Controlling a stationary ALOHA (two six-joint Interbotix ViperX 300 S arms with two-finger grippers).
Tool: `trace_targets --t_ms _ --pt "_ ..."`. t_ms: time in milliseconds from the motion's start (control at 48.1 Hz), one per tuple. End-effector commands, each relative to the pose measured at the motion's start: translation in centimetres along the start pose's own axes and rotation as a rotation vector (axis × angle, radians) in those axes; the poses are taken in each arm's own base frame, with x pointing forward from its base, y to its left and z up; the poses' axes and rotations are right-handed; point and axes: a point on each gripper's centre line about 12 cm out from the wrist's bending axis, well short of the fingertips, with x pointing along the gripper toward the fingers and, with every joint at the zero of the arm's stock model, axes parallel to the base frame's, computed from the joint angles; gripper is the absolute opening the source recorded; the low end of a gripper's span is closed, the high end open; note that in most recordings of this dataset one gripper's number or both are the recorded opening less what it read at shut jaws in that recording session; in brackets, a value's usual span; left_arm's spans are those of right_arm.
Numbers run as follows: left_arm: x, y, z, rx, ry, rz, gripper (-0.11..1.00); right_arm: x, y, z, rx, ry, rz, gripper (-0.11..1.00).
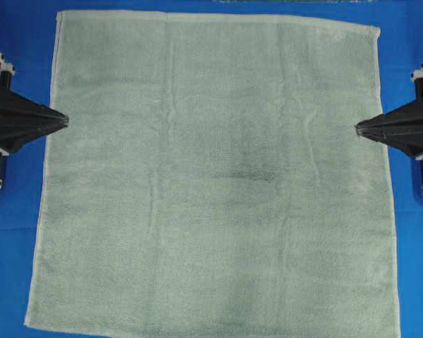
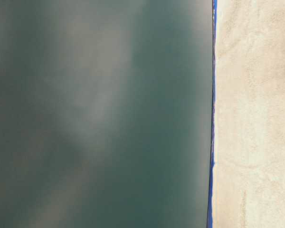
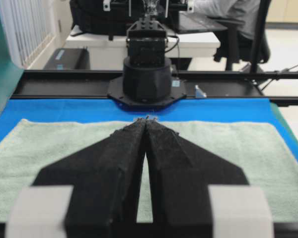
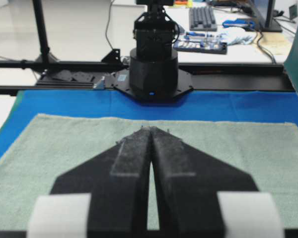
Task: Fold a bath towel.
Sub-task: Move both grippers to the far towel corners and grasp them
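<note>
The bath towel (image 1: 211, 176), pale sage-green terry, lies spread flat in a near square and fills most of the overhead view. My left gripper (image 1: 65, 121) is shut with nothing in it, its tip just over the towel's left hem. My right gripper (image 1: 358, 128) is also shut and empty, pointing inward over the towel's right side. In the left wrist view the fingertips (image 3: 146, 120) meet above the towel (image 3: 49, 153). The right wrist view shows that gripper (image 4: 151, 130) the same way over the towel (image 4: 64, 144). Neither tip touches the cloth.
A bright blue cloth (image 1: 14, 211) covers the table under the towel and shows along its left, right and far sides. The opposite arm's base (image 3: 146, 74) (image 4: 154, 64) stands at each table end on a black rail. The table-level view is blurred dark green beside pale terry (image 2: 256, 114).
</note>
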Motion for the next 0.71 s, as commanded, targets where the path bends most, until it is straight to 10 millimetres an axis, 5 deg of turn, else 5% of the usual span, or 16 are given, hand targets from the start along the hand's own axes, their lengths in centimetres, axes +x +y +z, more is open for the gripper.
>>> trace_targets --t_ms 0,145,353,582,686 --pt "0.6 -0.3 0.2 0.005 0.031 -0.017 0.00 0.4 -0.1 1.1 -0.004 -0.025 -0.006 0.00" --pt "1.2 1.3 1.2 0.015 0.143 0.059 0.00 1.1 -1.2 2.3 -0.016 0.042 -0.055 0.00" --pt "1.5 5.5 2.2 0.062 0.365 0.239 0.00 1.9 -5.7 3.6 -0.042 0.302 -0.251 0.00" --pt "3.2 10.5 0.7 0.156 0.599 0.357 0.02 2.0 -12.5 1.7 -0.059 0.644 -0.493 0.01" --pt "4.0 13.9 -0.7 0.133 0.697 0.437 0.22 1.8 -15.7 -0.2 -0.059 0.801 -0.571 0.09"
